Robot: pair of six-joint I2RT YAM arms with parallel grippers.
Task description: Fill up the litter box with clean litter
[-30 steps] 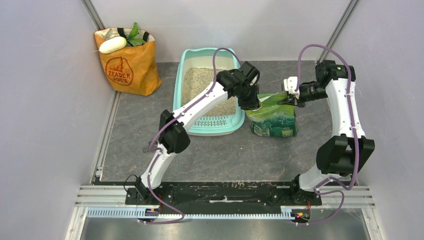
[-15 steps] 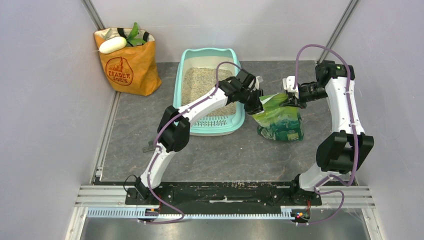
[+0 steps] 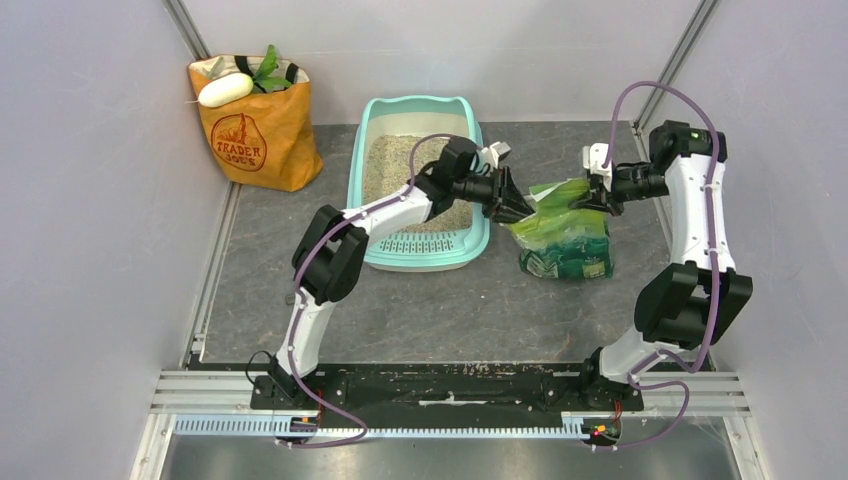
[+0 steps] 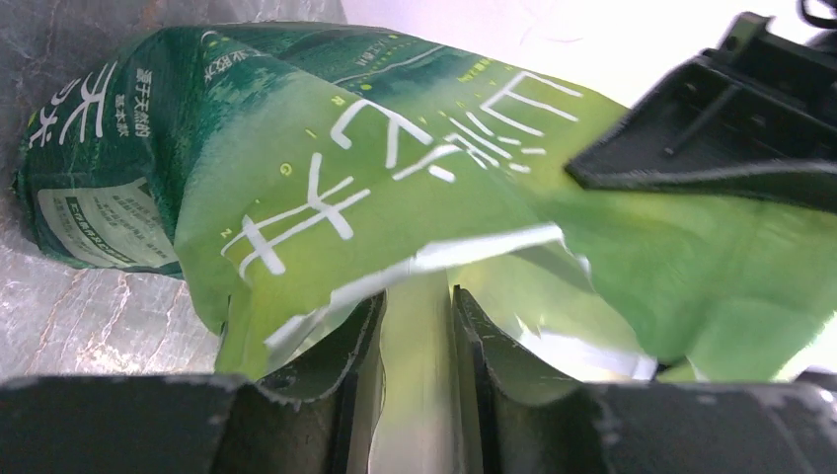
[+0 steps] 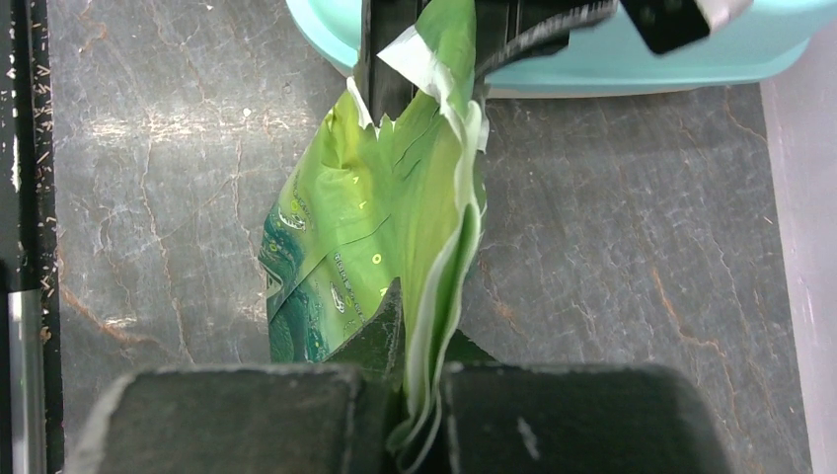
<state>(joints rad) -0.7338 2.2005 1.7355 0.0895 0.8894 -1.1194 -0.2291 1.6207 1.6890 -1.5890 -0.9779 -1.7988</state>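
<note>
I work on a dark grey, marbled stone-look table mat [image 3: 450, 300], scuffed in places, boxed in by plain pale grey walls [image 3: 90, 250], with an aluminium rail [image 3: 400, 425] along my near edge.

The large rectangular mint-teal plastic litter box [image 3: 372, 130] sits at the far middle of the mat, its long side running away from me and its slotted grate step [image 3: 425, 243] at the near end. Fine beige-tan clean litter [image 3: 395, 160], sandy and speckled, covers the floor of the tray beyond the grate.

Just right of the box stands a green printed plastic bag [image 3: 565, 235], its torn top pulled out by my right claw. My left claw [image 4: 415, 306] is part-way closed, gripping a pale object at the bag's mouth beside the box's right rim. My right claw [image 5: 419, 395] is clamped fully tight on one edge of the bag's mouth.

The bag carries large white East Asian characters that I cannot read with confidence, and a pale label panel [image 4: 94, 222] whose print is too small to read. In the far left corner stands an orange paper grocery bag [image 3: 255, 135] printed "TRADER JOE'S", holding a white oblong item [image 3: 225, 90] and green leaves [image 3: 268, 68].
</note>
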